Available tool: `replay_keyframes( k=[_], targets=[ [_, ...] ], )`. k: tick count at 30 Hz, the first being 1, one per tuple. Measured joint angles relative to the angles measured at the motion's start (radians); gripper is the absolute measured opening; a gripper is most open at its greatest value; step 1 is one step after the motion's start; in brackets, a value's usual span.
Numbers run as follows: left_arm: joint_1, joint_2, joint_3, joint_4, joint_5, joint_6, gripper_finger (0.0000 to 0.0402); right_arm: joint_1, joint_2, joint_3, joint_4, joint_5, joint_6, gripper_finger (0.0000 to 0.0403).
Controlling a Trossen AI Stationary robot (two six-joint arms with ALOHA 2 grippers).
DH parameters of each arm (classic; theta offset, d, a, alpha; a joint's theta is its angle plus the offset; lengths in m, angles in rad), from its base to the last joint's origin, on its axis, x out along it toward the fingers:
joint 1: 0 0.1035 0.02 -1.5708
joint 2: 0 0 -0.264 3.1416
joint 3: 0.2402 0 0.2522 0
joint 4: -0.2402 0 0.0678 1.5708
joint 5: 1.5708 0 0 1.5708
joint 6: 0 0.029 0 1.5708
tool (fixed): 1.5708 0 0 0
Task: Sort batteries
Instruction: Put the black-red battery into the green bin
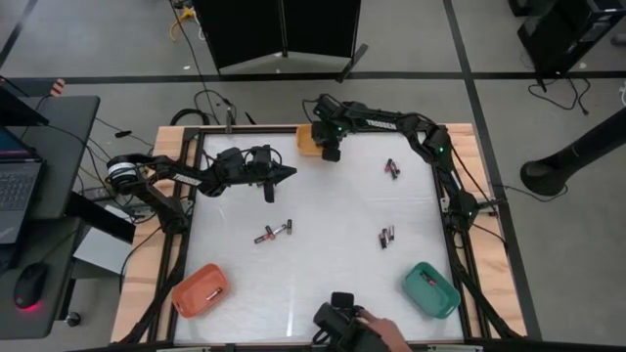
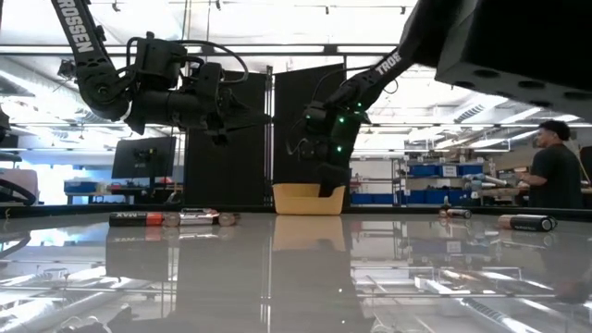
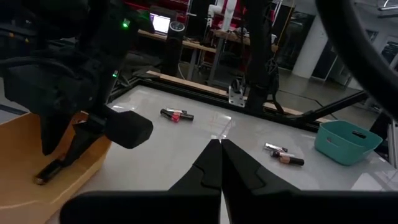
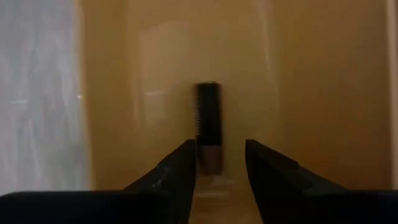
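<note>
R gripper [image 4: 216,163] spread over yellow bin [image 1: 308,140], battery [image 4: 208,127] dropped inside. L gripper [image 3: 220,163] pressed together, idle mid-table. Next: lift, fetch another cell.

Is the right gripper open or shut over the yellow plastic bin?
Open: the right gripper shows a gap between its fingers, with a dark battery lying in the yellow plastic bin beyond.

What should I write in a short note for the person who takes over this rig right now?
Right hand: open, over the yellow bin at the table's far edge; one battery lies in the bin just beyond its fingertips.
Left hand: shut, empty, raised above the table left of centre.
Orange bin and teal bin each seem to hold a cell.
Left to sort: battery groups on the table near centre, far right and right.
</note>
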Motion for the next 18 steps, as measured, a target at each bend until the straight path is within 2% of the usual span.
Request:
replay_keyframes(
  k=[4, 8, 11, 15, 18],
  targets=[
    [0.0, 0.0, 0.0, 0.0, 0.0, 0.0, 0.0006, 0.009, -0.002, 0.049, -0.062, 0.02, -0.028, 0.0172],
    [0.0, 0.0, 0.0, 0.0, 0.0, 0.004, 0.0006, 0.028, -0.014, 0.126, -0.124, 0.02, -0.031, 0.0156],
    [0.0, 0.0, 0.0, 0.0, 0.0, 0.005, 0.0006, 0.047, -0.031, 0.187, -0.187, 0.013, -0.047, 0.0115],
    [0.0, 0.0, 0.0, 0.0, 0.005, 0.019, 0.0006, 0.091, -0.068, 0.215, -0.233, 0.003, -0.005, 0.003],
    [0.0, -0.008, 0.0, -0.007, 0.03, 0.027, 0.0006, 0.138, -0.105, 0.183, -0.255, -0.005, 0.011, 0.0012]
  ],
)
